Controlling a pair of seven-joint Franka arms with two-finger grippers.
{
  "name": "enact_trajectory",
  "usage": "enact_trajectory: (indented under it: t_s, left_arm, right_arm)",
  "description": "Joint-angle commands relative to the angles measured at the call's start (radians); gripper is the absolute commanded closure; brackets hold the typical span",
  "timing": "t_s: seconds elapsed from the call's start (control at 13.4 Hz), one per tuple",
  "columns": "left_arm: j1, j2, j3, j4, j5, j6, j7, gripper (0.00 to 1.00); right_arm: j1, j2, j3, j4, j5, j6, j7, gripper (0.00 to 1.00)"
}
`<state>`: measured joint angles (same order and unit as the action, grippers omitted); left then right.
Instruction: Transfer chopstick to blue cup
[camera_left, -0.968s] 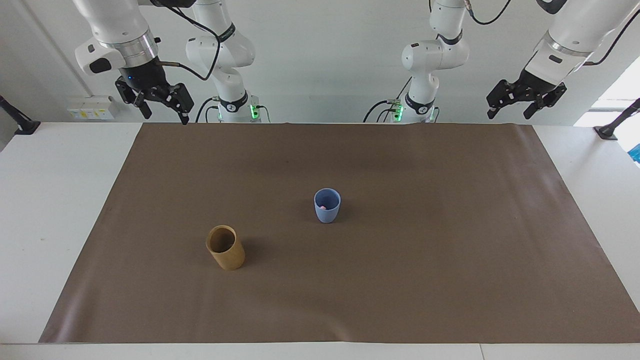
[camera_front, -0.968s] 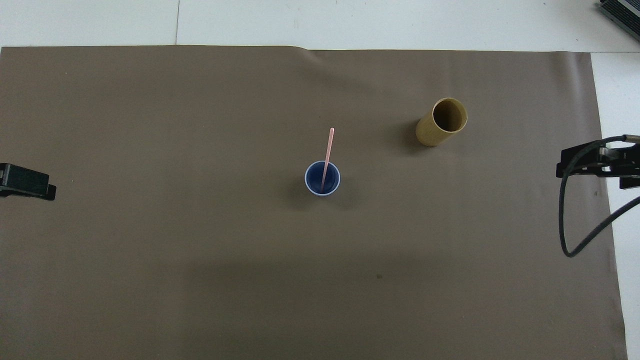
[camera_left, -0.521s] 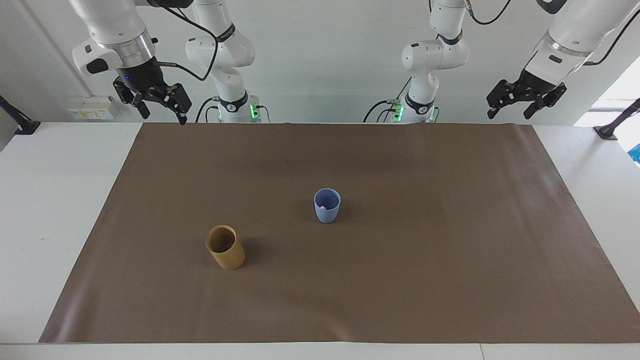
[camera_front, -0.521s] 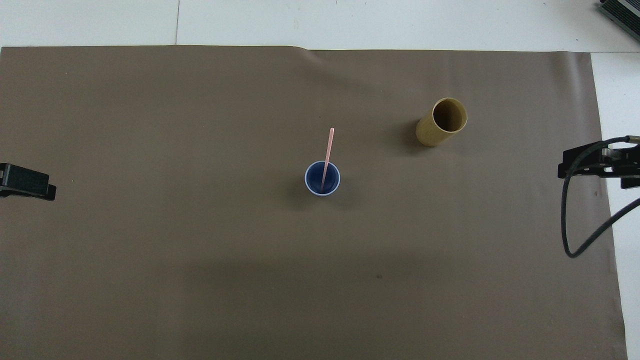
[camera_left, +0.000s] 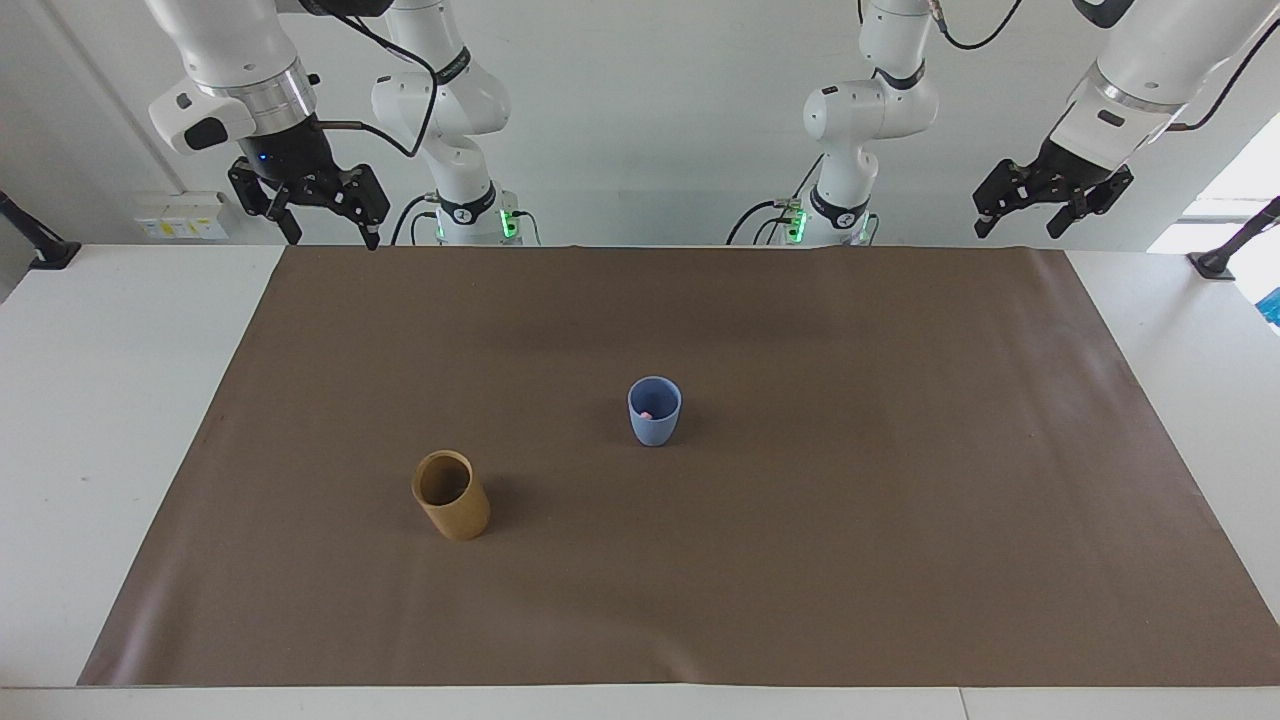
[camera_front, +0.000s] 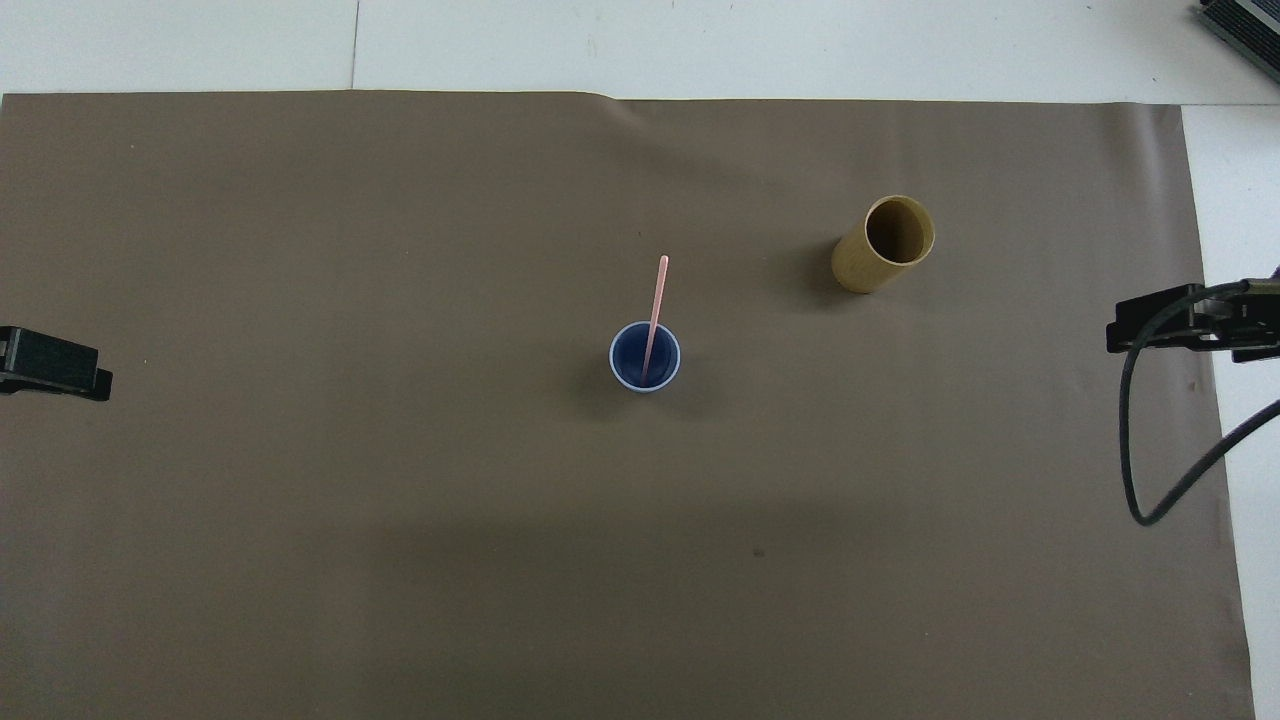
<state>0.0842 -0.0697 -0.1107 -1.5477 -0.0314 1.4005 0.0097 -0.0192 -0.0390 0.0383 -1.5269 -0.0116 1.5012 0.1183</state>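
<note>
Count of items on the brown mat (camera_left: 800, 560): one blue cup (camera_left: 654, 410), one tan cup (camera_left: 451, 495), and one pale pink chopstick (camera_front: 655, 312); only a single stick is showing. Two arms are present, each with one gripper.

The right gripper (camera_left: 318, 214) is hanging raised over the mat's side at the right arm's end of the table, about midway along it, its fingers spread and gripping nothing. The left gripper (camera_left: 1050, 208) is hanging raised over the side at the left arm's end, likewise spread and carrying nothing. Both arms are waiting.

Relative to the grippers, the blue cup is standing upright near the middle of the mat, well apart from both and roughly between them, about as far from the robots' edge as they are. The chopstick is well apart from both grippers and touched by neither.

Containers: the blue cup is holding the chopstick, whose lower end is sitting inside the cup while its upper part is leaning out over the rim. In the facing view only its pink tip is showing inside the cup's mouth. The tan cup is standing upright toward the right arm's end, farther from the robots than the blue cup, well apart from it, and nothing is showing inside it.
</note>
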Motion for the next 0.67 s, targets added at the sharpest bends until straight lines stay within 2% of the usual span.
enact_trajectory:
  t_s: [0.0,0.6]
  left_arm:
    - [0.011,-0.022,-0.007,-0.019,0.010,-0.003,-0.008,0.00]
    - [0.011,-0.022,-0.007,-0.019,0.010,-0.003,-0.008,0.00]
  right_arm:
    - [-0.005,-0.015,0.009,-0.024,0.021,0.040,0.003,0.00]
    - [-0.004,-0.016,0.012,-0.027,0.027,0.039,0.026,0.00]
